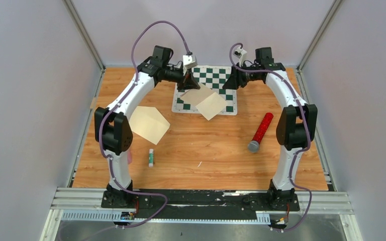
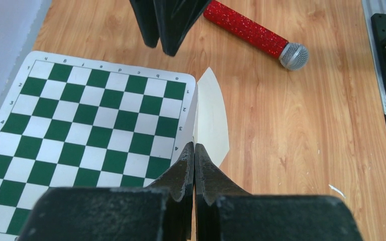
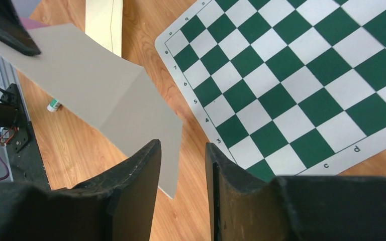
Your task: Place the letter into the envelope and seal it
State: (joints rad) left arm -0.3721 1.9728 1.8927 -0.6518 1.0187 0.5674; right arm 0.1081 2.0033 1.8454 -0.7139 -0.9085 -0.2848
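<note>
Envelope (image 1: 150, 124) lies flat on wooden table (image 1: 221, 168), flap open, letter outside it. Left gripper (image 1: 187, 85) is clamped on letter (image 1: 211, 104) above chessboard (image 1: 216, 78). Right gripper (image 3: 183, 150) jaws stand apart beside letter. Microphone (image 1: 260, 131) lies rightmost.

The chessboard (image 3: 301, 75) border shows digits 8, 5, 4, 3 toward nine o'clock; letters c, d, e toward five o'clock. Other border markings are legible too.
</note>
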